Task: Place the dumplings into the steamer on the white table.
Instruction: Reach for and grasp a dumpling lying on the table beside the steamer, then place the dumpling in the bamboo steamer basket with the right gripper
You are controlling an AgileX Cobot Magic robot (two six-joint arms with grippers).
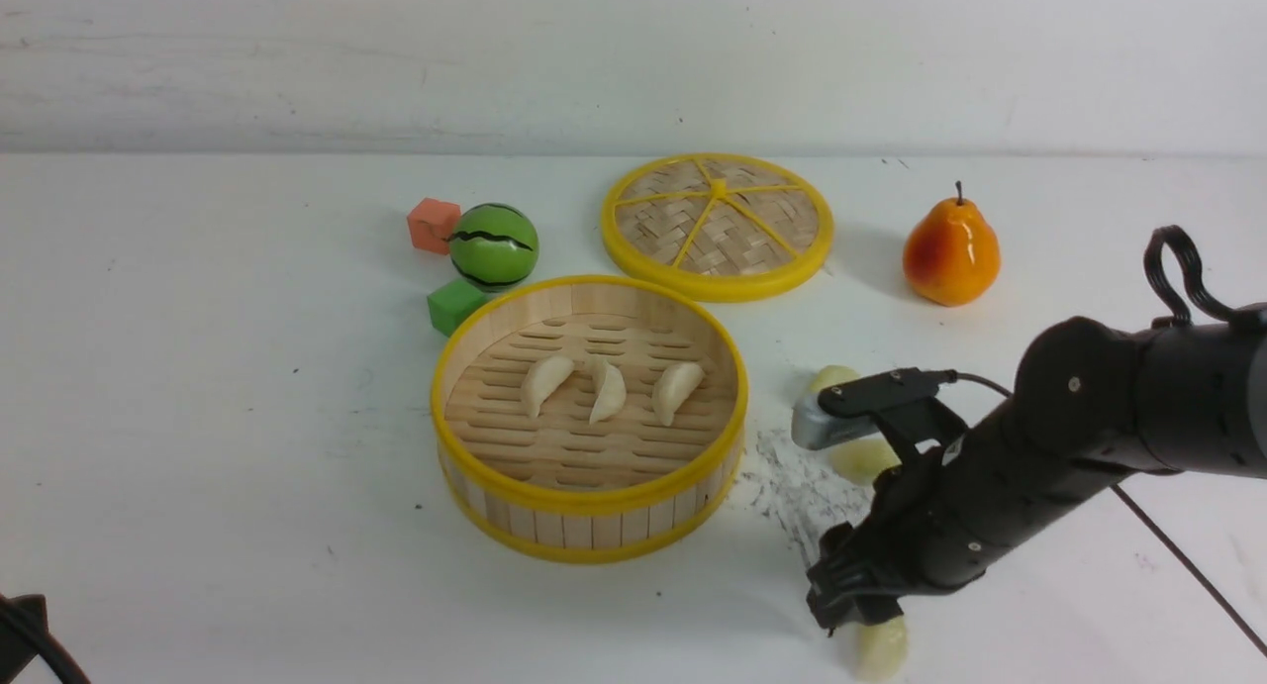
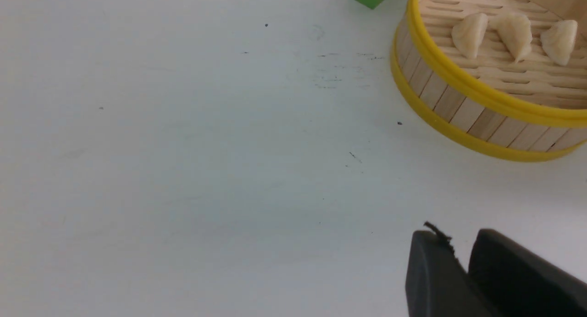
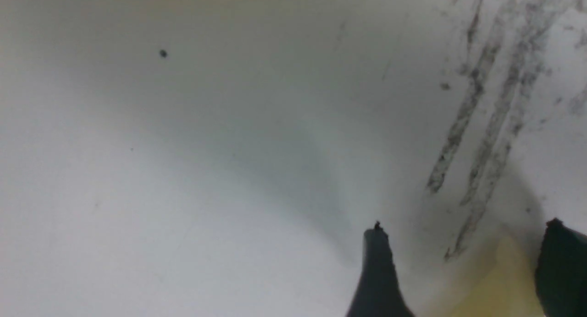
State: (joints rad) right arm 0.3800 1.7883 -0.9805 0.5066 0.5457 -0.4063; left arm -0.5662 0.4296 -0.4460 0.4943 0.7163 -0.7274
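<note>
Right gripper (image 1: pixel 857 620) is low on the white table (image 1: pixel 198 417), jaws spread around a pale dumpling (image 1: pixel 881 649), nothing clamped yet. Best to centre it between the fingers, squeeze gently, then lift clear. The steamer (image 1: pixel 589 501) to the left holds three dumplings (image 1: pixel 607 390); two others (image 1: pixel 863 459) lie behind the arm.

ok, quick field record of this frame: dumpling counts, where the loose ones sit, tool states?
in steamer: three cream dumplings on the slatted floor of the steamer
loose: three greenish dumplings on the white table, right of the steamer
right tool: open, down at the table, jaws either side of the nearest greenish dumpling
left tool: jaws together, holding nothing
woven lid: flat on the table behind the steamer
</note>
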